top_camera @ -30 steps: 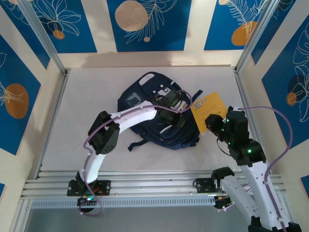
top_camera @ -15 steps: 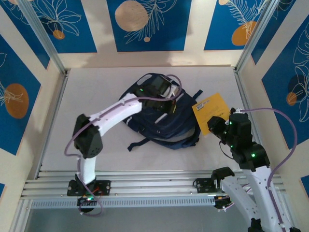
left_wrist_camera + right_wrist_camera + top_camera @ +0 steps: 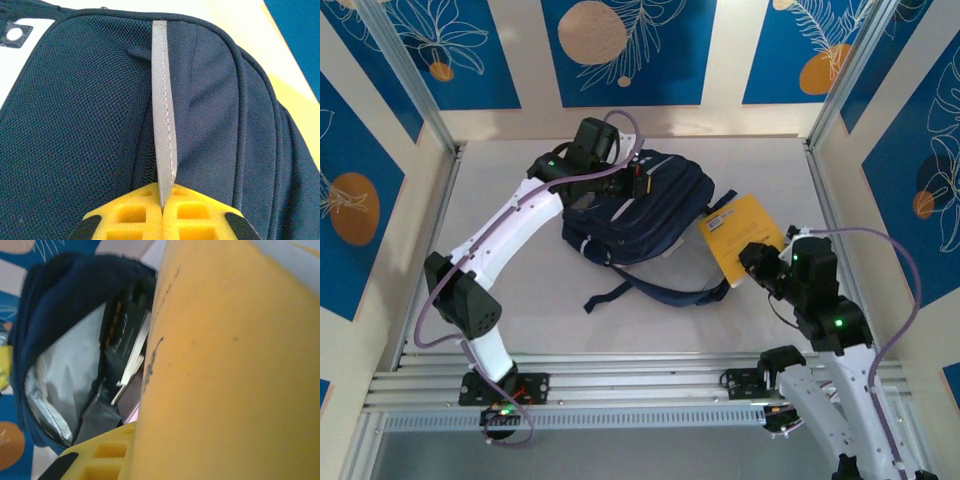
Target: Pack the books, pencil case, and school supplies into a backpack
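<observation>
Backpack [image 3: 640, 215] now sits further left, left gripper [image 3: 162, 200] pinched on its pale stripe [image 3: 162, 125]; right gripper [image 3: 753, 260] clamps the yellow-orange book [image 3: 740, 228], nudged closer.

1. The backpack [image 3: 650, 205] lies mid-table [image 3: 520, 300], toward the far side.
2. My left gripper [image 3: 162, 200] is at the middle of the backpack, pinching its stripe [image 3: 161, 100].
3. The book [image 3: 745, 230] lies just right of the backpack at its mouth, clamped at its near edge by my right gripper [image 3: 755, 260].
4. A second book [image 3: 122, 335] stands inside the backpack.
5. A strap [image 3: 640, 288] trails before the backpack.
</observation>
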Available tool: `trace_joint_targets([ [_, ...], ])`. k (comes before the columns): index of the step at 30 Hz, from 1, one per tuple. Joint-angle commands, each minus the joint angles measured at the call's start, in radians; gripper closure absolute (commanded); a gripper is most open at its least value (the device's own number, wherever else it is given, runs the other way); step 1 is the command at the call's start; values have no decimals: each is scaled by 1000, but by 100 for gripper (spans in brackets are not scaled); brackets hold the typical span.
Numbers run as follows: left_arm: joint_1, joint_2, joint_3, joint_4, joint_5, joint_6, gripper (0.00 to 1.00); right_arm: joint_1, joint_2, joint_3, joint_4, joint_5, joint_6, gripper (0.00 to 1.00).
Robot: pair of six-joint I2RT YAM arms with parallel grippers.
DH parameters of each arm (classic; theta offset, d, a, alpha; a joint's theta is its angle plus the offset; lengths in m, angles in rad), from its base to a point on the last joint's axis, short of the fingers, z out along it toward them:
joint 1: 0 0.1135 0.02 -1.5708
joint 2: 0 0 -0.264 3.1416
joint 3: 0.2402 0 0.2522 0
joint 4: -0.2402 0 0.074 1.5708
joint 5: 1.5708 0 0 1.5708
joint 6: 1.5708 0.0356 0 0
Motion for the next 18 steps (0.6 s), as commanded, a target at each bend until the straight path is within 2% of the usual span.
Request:
trace_joint_targets([
  [1, 28, -78, 21, 100, 119, -35, 100, 6, 8, -67, 253, -223, 138, 100],
  [4, 43, -77, 17, 104, 174, -39, 100, 25, 20, -125, 423, -289, 213, 100],
  [11, 62, -103, -7, 121, 229, -61, 100, 108, 144, -162, 694, -307, 295, 100],
  [18, 64, -118, -19, 136, 261, -85, 100, 222, 367, -31, 643, -111, 200, 100],
])
